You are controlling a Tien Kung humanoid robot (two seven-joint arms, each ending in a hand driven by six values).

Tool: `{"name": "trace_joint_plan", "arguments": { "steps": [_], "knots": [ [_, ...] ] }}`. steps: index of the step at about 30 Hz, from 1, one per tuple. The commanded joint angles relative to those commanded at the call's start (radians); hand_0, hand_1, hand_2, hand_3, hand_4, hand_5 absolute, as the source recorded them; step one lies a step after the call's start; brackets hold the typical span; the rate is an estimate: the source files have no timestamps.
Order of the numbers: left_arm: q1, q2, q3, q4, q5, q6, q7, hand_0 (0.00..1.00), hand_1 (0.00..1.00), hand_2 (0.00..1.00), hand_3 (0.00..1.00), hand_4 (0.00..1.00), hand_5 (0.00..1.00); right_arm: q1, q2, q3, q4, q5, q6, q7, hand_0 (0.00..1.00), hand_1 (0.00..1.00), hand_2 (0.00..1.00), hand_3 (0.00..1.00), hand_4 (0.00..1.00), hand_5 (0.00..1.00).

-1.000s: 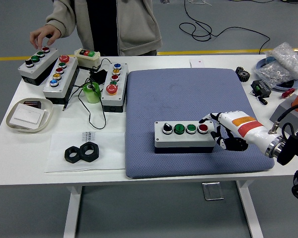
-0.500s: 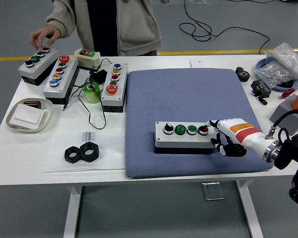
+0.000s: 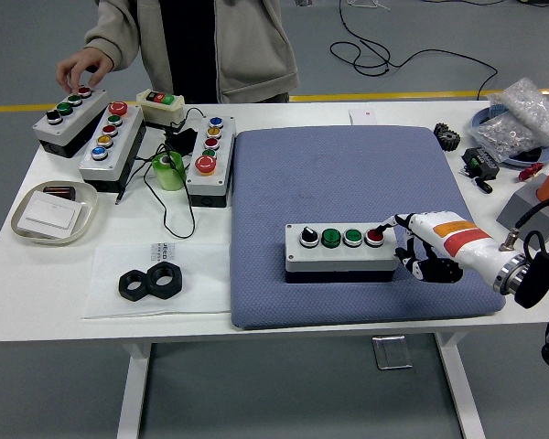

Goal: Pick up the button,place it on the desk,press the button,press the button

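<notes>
Right hand (image 3: 421,245), one finger extended and the others curled, touches the red button (image 3: 374,236) at the right end of the button box (image 3: 340,250), which lies lengthwise left-to-right on the blue mat (image 3: 348,174), lower right of frame.

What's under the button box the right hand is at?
The button box sits on the blue pad, which lies on the table. The right hand reaches to its red button. Whatever is directly beneath the box is hidden.
</notes>
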Motion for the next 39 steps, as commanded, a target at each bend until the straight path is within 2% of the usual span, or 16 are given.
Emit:
{"name": "trace_joint_plan", "arguments": {
  "steps": [18, 23, 28, 39],
  "knots": [
    [-0.001, -0.001, 0.003, 0.000, -0.004, -0.001, -0.001, 0.728, 0.821, 0.839, 0.808, 0.588, 0.998, 0.004, 0.006, -0.043, -0.011, -0.010, 0.008, -0.009, 0.338, 0.115, 0.226, 0.726, 0.438, 0.002],
    [-0.001, 0.000, 0.004, 0.000, -0.006, -0.001, -0.002, 0.726, 0.821, 0.839, 0.807, 0.588, 0.998, 0.005, 0.000, -0.016, 0.032, -0.009, -0.026, -0.003, 0.339, 0.115, 0.226, 0.729, 0.438, 0.002],
    [-0.002, 0.000, 0.007, 0.000, -0.009, -0.002, -0.003, 0.726, 0.820, 0.839, 0.807, 0.588, 0.998, 0.014, 0.001, -0.020, 0.062, -0.009, -0.034, -0.003, 0.339, 0.115, 0.226, 0.732, 0.439, 0.002],
    [-0.003, 0.000, 0.011, 0.000, -0.017, -0.001, -0.005, 0.723, 0.820, 0.839, 0.808, 0.588, 0.998, 0.054, 0.038, -0.071, 0.022, -0.019, -0.020, -0.010, 0.340, 0.115, 0.226, 0.735, 0.441, 0.002]
  ]
}}
